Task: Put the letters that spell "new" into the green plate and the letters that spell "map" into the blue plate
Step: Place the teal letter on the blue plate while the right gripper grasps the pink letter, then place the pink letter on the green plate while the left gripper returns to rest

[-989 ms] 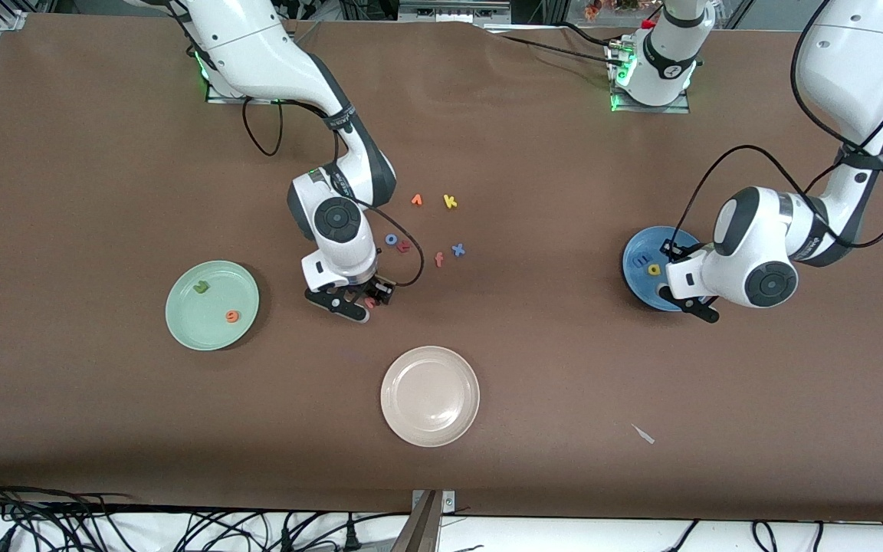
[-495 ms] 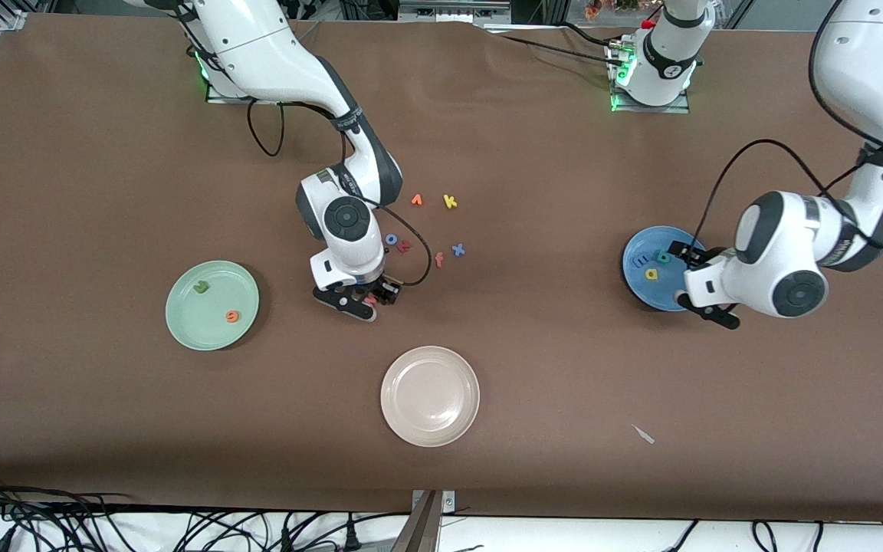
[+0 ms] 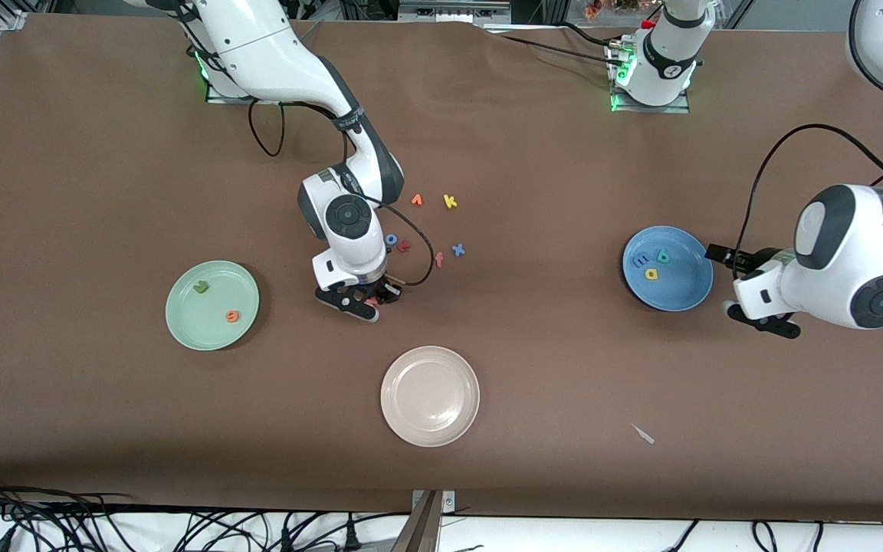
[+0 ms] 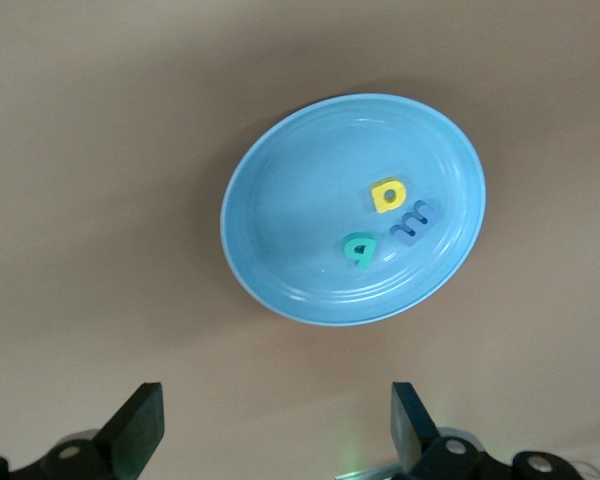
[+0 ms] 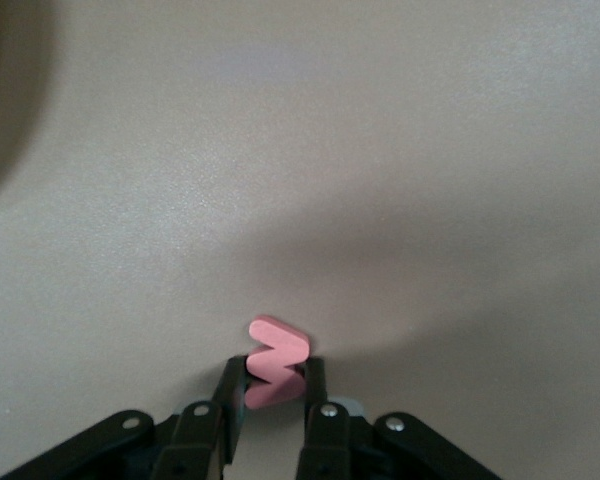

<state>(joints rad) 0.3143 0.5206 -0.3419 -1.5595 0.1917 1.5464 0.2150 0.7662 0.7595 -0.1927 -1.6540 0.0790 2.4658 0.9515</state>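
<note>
My right gripper (image 3: pixel 369 300) is down at the table between the green plate (image 3: pixel 196 326) and the loose letters, shut on the salmon w (image 5: pixel 277 352). In the green plate lie the olive n (image 3: pixel 200 287) and the orange e (image 3: pixel 233 315). The blue plate (image 3: pixel 685 290) holds the blue m (image 4: pixel 417 222), the yellow a (image 4: pixel 387 196) and the teal p (image 4: pixel 359 250). My left gripper (image 3: pixel 725 280) hangs open and empty beside the blue plate, toward the left arm's end of the table; in the left wrist view the left gripper (image 4: pixel 275 410) has only bare table between its fingers.
A cream plate (image 3: pixel 430 418) sits nearer the front camera, mid-table. Loose letters lie beside the right gripper: a blue o (image 3: pixel 392 239), a dark red letter (image 3: pixel 404 246), a salmon f (image 3: pixel 439 259), a blue x (image 3: pixel 457 249), a yellow k (image 3: pixel 450 202), an orange letter (image 3: pixel 416 200). A white scrap (image 3: pixel 643 434) lies near the front.
The left gripper opened, left the teal p in the blue plate and drew away toward the left arm's end. The right gripper's fingers closed on the salmon w.
</note>
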